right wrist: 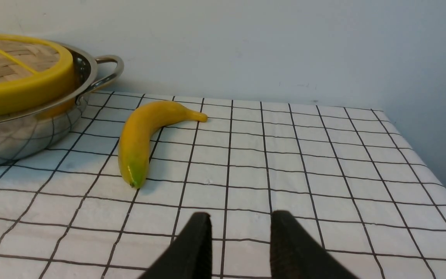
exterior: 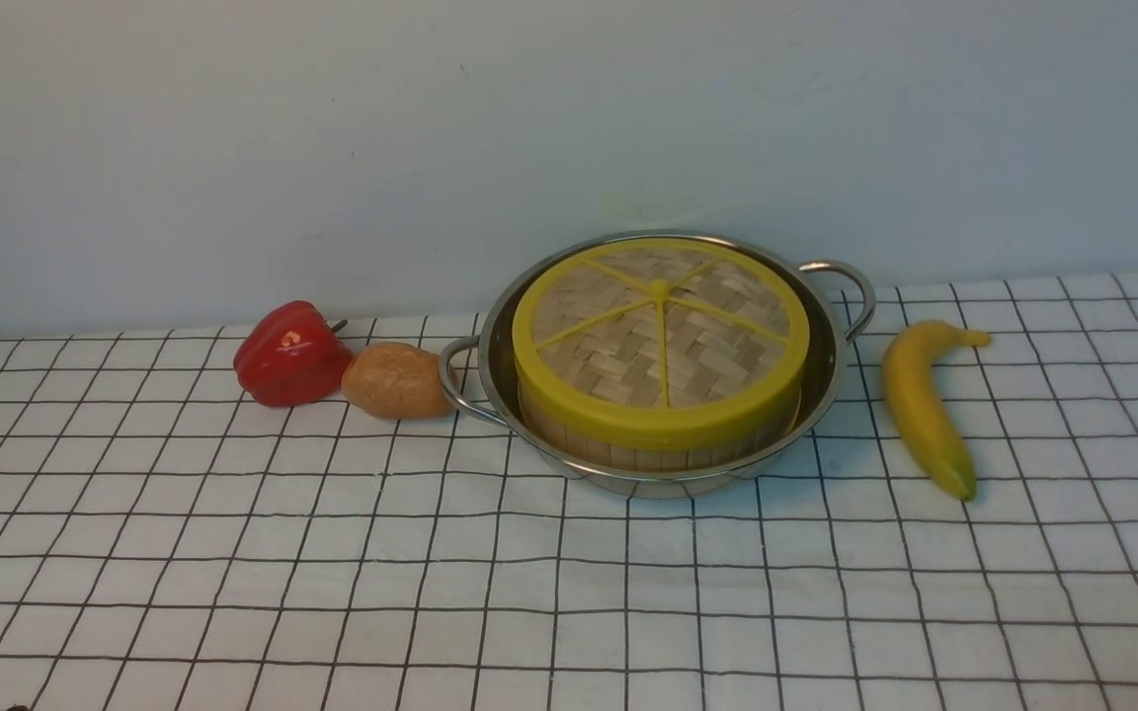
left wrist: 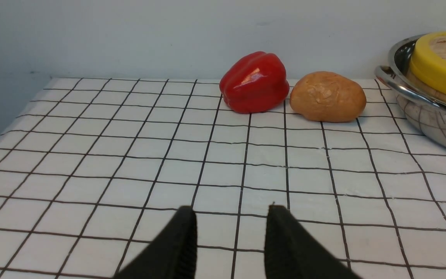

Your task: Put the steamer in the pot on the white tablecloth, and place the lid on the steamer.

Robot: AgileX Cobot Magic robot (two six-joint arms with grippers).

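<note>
Black fingers of the left gripper [left wrist: 230, 242] and right gripper [right wrist: 240, 244] stand parted, empty, above the tablecloth [exterior: 431, 592]. Farther off, the pot [exterior: 831, 370] holds the steamer [exterior: 648, 449], seemingly fully capped by the lid [exterior: 661, 341], between potato [exterior: 396, 380] and banana [exterior: 925, 405].

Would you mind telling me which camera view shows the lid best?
The front view: the whole lid shows there, with rim, spokes and centre knob, sitting on the steamer in the pot. The left wrist view catches only an edge of it; the right wrist view shows roughly half, cut off by the frame.
</note>
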